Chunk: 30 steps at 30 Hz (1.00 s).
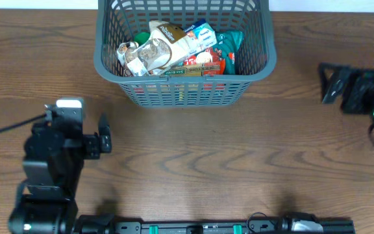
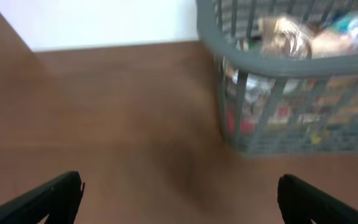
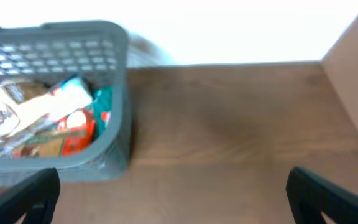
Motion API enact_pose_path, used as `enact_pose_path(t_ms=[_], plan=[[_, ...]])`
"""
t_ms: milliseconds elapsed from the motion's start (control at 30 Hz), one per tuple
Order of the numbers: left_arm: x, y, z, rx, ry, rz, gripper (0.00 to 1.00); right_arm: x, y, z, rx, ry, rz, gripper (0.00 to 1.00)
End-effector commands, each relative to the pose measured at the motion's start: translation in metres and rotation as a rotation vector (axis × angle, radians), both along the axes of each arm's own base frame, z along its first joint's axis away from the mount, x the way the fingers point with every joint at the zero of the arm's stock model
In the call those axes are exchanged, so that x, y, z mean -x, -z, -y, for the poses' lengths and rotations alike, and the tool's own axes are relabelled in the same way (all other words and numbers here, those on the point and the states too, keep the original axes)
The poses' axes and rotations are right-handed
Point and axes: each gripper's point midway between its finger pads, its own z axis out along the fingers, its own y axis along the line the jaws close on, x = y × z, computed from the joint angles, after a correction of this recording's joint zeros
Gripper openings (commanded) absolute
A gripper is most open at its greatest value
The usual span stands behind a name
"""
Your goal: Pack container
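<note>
Overhead view has the wooden table (image 1: 193, 162) filling the frame, with the container (image 1: 180, 91), a dark grey slotted basket, standing upright at twelve o'clock against the far edge. The left arm sits at about eight o'clock and the right arm at three o'clock, both well apart from the basket. The left gripper (image 2: 179, 180) has its jaws spread wide with nothing between them. The right gripper (image 3: 173, 177) is spread and bare in the same way. Inside the basket lies a heap of snack packets (image 1: 174, 49): a pale crinkled one (image 1: 145, 55) on top towards nine o'clock, a red one (image 1: 203, 65) at five o'clock and a teal one (image 1: 229, 42) at three o'clock. No loose packet shows on the wood, so the packing looks finished or very nearly so. Any further item would have to come from out of view. Otherwise the next move calls only for keeping both arms away from the basket walls.
</note>
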Motion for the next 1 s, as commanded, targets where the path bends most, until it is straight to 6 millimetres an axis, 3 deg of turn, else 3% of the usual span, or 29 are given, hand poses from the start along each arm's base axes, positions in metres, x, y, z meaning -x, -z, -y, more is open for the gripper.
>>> enact_pose_path(t_ms=[0,133,267,600,800,967], plan=[[0.006,0.031,-0.003,0.042,-0.040,-0.026,0.99,0.021,0.052,-0.007,0.007,-0.001,0.007,0.99],[0.006,0.044,-0.005,0.048,-0.054,-0.035,0.99,0.033,0.109,-0.014,0.005,-0.028,0.061,0.99],[0.005,0.051,-0.009,0.031,-0.077,-0.061,0.98,0.033,0.160,-0.014,0.005,-0.028,0.065,0.99],[0.005,0.054,-0.009,0.030,-0.077,-0.073,0.98,0.060,0.271,-0.014,-0.002,-0.029,-0.253,0.99],[0.005,0.054,-0.009,0.030,-0.077,-0.073,0.99,0.096,0.308,-0.014,-0.006,-0.029,-0.452,0.99],[0.005,0.054,-0.009,0.030,-0.077,-0.073,0.99,0.111,0.317,-0.015,-0.008,-0.028,-0.524,0.99]])
